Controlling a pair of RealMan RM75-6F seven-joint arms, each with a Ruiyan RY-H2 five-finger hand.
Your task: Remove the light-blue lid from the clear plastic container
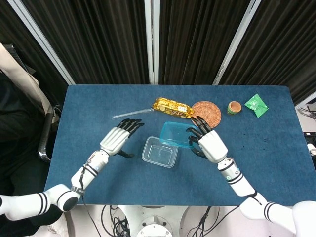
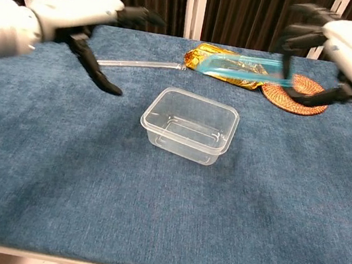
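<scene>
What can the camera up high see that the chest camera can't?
Only the head view shows the green packet, the small cup and the whole round woven mat, all in the table's right half. Only the chest view shows that the light-blue lid is lifted in the air, above the table. Both show the open clear container, the gold snack bag, the right hand holding the lid, and the empty left hand.
</scene>
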